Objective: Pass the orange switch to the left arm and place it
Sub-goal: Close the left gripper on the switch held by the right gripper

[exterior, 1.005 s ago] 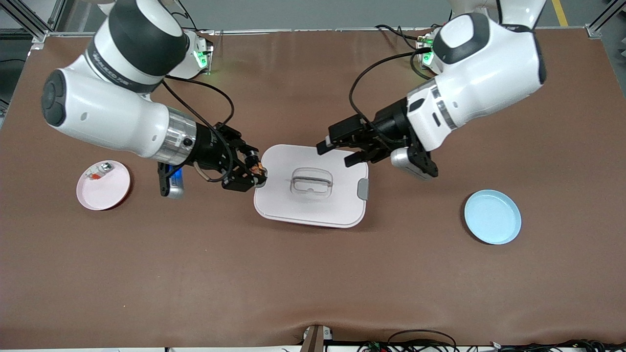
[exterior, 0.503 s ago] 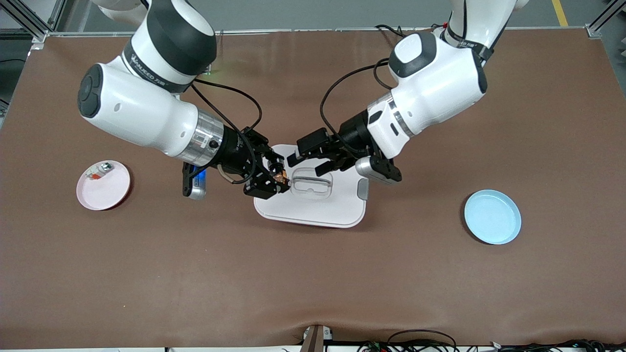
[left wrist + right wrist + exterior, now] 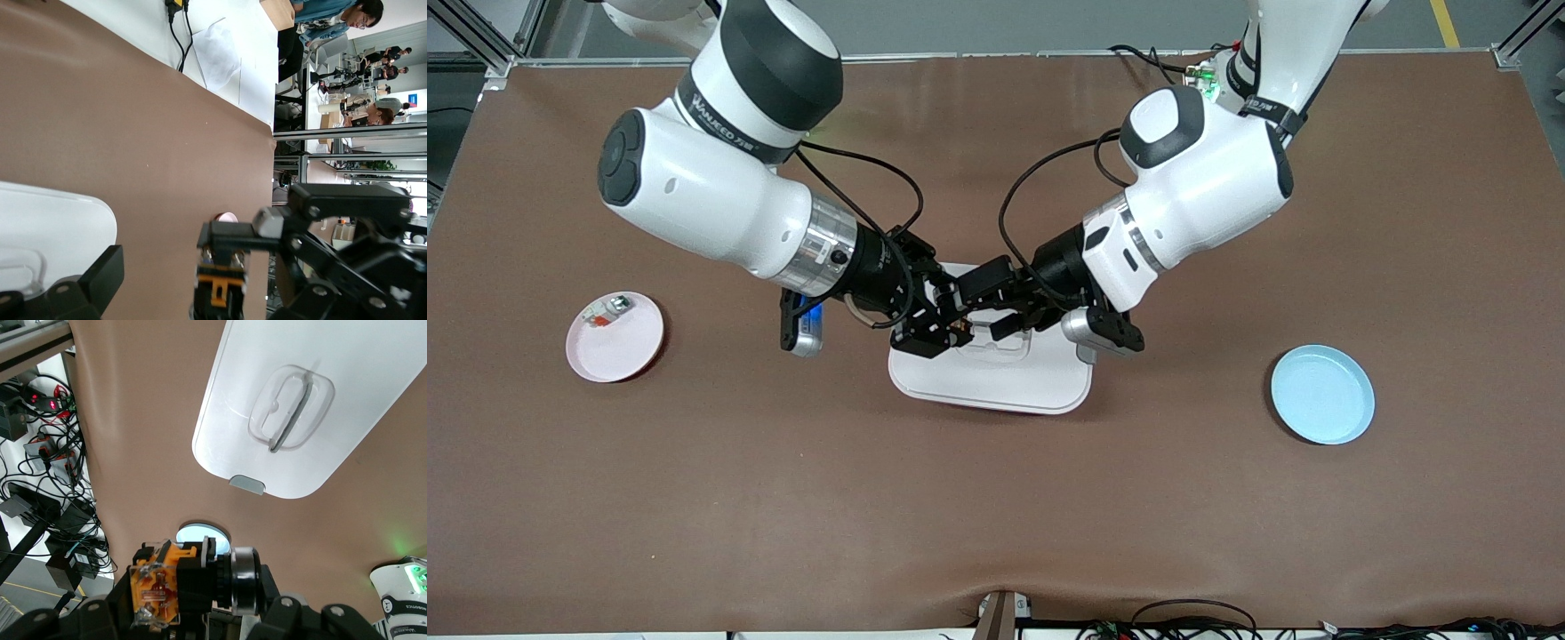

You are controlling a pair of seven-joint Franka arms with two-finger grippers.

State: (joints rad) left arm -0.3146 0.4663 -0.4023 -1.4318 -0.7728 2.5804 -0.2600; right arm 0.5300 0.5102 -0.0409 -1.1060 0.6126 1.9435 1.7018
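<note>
The orange switch (image 3: 183, 587) is a small black cylinder with an orange end, and my right gripper (image 3: 951, 326) is shut on it above the white box (image 3: 996, 384), near the lid handle. My left gripper (image 3: 979, 310) has come in from the left arm's end and is open over the same handle, tip to tip with the right gripper. In the left wrist view the switch (image 3: 220, 288) hangs in the right gripper's fingers. One left finger (image 3: 100, 283) stands well apart from it. The box lid (image 3: 240, 407) lies below the switch.
A pink plate (image 3: 630, 353) holding a small silver-and-red piece (image 3: 605, 311) sits toward the right arm's end of the table. A blue plate (image 3: 1322, 396) sits toward the left arm's end. Brown table surface surrounds the box.
Both arms have swung inward over the box. The right gripper carried the switch from the box's edge to above the lid handle. The open left gripper closed the distance to it.
</note>
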